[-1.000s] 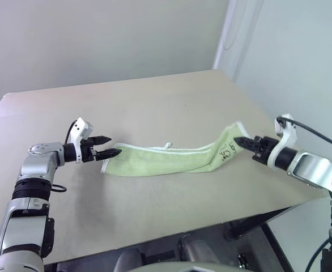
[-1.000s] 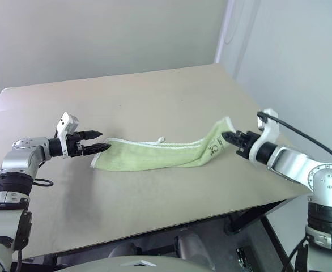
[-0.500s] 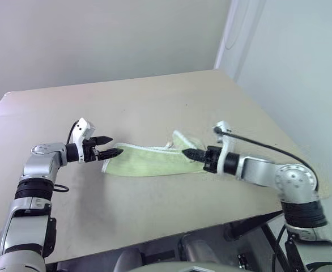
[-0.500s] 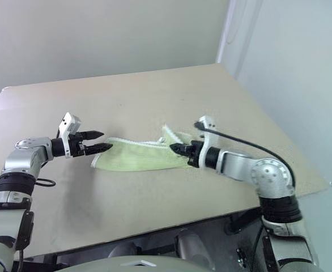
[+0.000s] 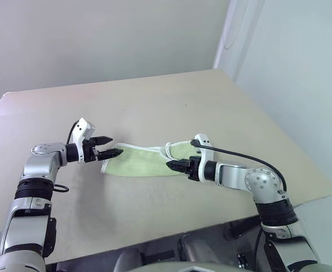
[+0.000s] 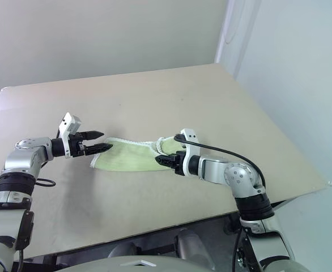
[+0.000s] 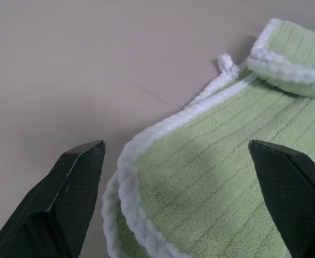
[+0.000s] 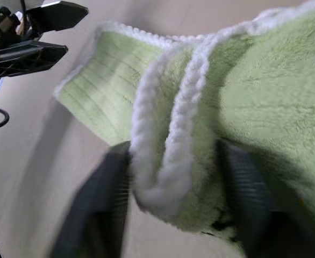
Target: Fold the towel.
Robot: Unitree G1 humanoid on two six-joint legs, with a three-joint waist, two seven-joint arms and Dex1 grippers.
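A beige table (image 5: 154, 102) fills the middle of the head views, with a pale wall behind it. The towel (image 5: 140, 161) lies at the centre of the frame, a narrow light-green band with white edging, its right end doubled back over itself.

The left gripper (image 5: 110, 146) hovers at the towel's left end with its fingers spread and nothing between them. The left wrist view adds what the head views cannot: the towel's white-edged corner (image 7: 130, 177) sits in the gap between the two fingers, touching neither.

The right gripper (image 5: 173, 165) sits at the folded right end. In the right wrist view its fingers (image 8: 101, 204) stand apart on either side of the bunched edge, the cloth between them.
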